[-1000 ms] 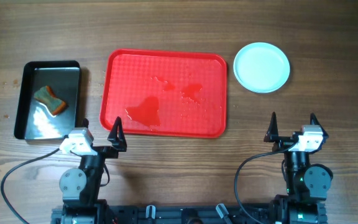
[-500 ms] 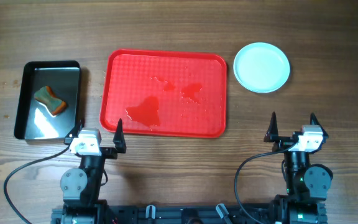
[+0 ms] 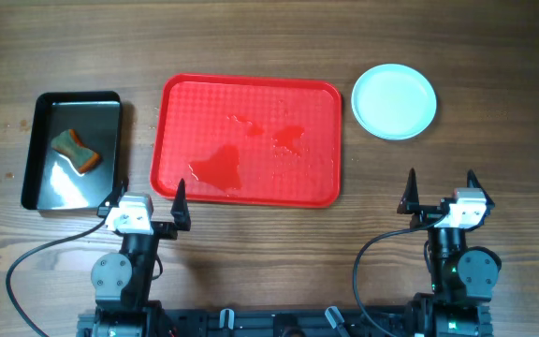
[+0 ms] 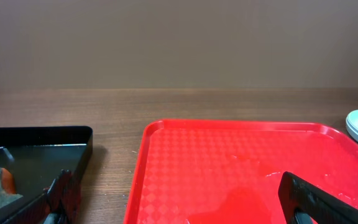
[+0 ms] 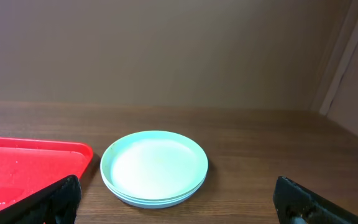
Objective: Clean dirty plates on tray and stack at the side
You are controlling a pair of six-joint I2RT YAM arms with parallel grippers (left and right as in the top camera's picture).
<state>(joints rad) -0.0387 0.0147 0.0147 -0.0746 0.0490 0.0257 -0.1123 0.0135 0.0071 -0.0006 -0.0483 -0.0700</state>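
Observation:
The red tray lies at the table's middle with wet smears and no plates on it; it also shows in the left wrist view and at the left edge of the right wrist view. The pale mint plates sit in one stack to the right of the tray, seen closer in the right wrist view. My left gripper is open and empty just in front of the tray's near left corner. My right gripper is open and empty, in front of the plate stack.
A glossy black tray with water in it and a green-and-orange sponge lies left of the red tray; its corner shows in the left wrist view.
My left gripper has turned in place, then held still. The right arm, tray and plates have not moved.

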